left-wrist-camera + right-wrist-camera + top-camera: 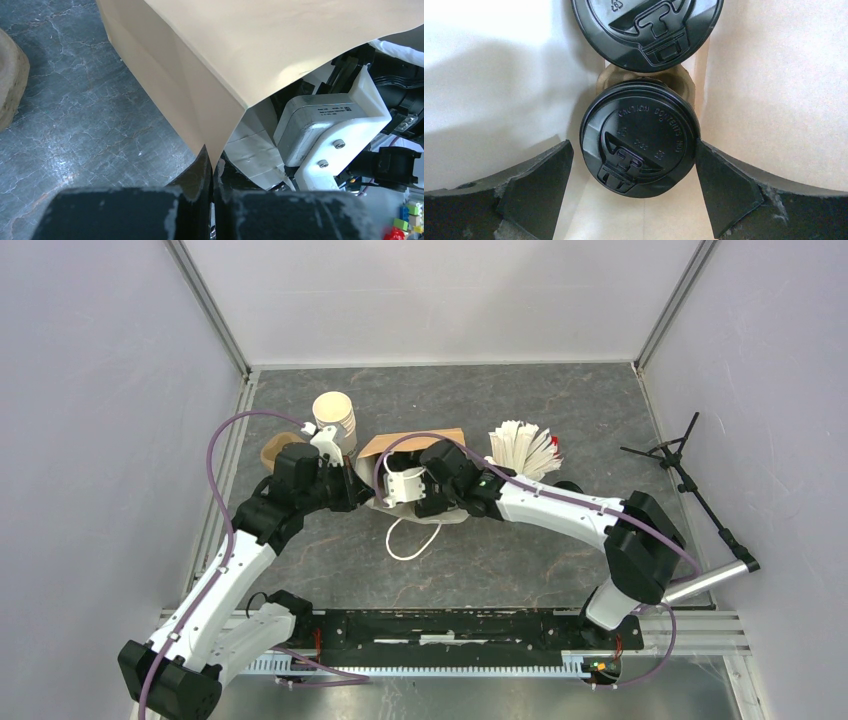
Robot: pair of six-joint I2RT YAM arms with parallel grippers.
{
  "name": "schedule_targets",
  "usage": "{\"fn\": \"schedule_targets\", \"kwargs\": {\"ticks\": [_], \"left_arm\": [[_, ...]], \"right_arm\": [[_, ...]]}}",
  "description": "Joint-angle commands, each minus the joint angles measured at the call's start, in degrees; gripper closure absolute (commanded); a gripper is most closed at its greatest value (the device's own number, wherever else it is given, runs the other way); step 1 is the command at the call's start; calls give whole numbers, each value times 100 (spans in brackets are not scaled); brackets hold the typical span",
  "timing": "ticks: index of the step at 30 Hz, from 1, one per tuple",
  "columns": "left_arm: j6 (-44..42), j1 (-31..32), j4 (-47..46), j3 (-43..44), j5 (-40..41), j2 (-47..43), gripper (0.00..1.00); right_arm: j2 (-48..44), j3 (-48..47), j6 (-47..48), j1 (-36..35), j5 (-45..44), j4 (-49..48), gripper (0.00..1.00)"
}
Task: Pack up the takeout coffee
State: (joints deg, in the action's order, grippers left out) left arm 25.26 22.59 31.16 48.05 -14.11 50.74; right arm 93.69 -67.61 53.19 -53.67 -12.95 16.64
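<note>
My left gripper [212, 172] pinches the paper bag [250, 55] edge to hold its mouth open, while my right gripper [632, 150], spread wide, flanks the centre-frame cup [639, 135] inside, under the top-frame cup [646, 25].

paper bag [774, 75] close around right pincer [634, 150], far lidded cup [644, 30] blocking ahead
</note>
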Motion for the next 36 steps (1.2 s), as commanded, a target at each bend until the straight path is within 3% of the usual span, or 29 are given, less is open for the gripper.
{"fn": "schedule_targets", "kwargs": {"ticks": [1, 36], "left_arm": [[119, 8, -224, 223, -101, -73, 95], [137, 7, -207, 275, -101, -41, 95]], "right_arm": [[-282, -152, -61, -65, -133, -15, 2], [-709, -208, -6, -127, 967, 447, 3]]}}
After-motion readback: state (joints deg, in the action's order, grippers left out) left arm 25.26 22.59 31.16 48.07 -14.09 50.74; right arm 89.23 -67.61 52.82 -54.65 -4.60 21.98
